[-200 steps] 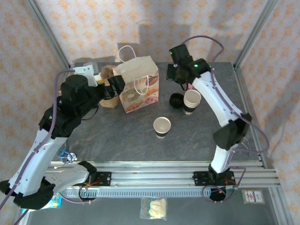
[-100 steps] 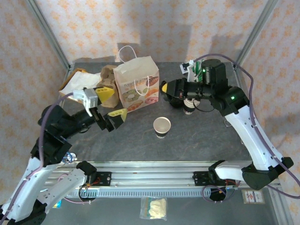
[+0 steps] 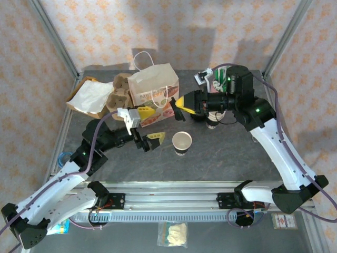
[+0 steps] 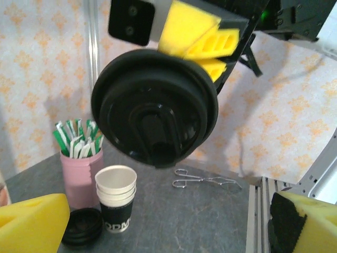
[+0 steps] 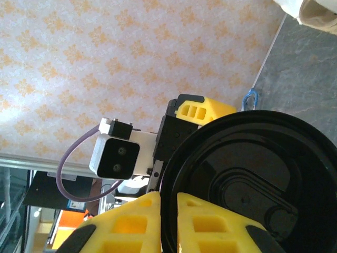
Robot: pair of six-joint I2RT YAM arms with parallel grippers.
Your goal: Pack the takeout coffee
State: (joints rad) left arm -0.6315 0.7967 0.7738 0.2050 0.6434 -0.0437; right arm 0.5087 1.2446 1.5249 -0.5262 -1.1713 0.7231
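Takeout coffee [image 3: 182, 142] is incomplete: the paper cup stands upright and lidless about mid-surface, nearer the front edge than the rear. Paper bag [image 3: 154, 95], open-topped at the rear edge, is judged the packing destination. Right end effector [image 3: 180, 103], above the surface between bag and cup, is clamped on the rim of a black lid [image 4: 152, 108], held on edge, evidently for capping the cup. Left end effector [image 3: 151, 125] hangs fully spread and empty just left of the cup, apparently moving in to take the lid. Spare cup stack [image 3: 213, 120] sits right of centre, unused.
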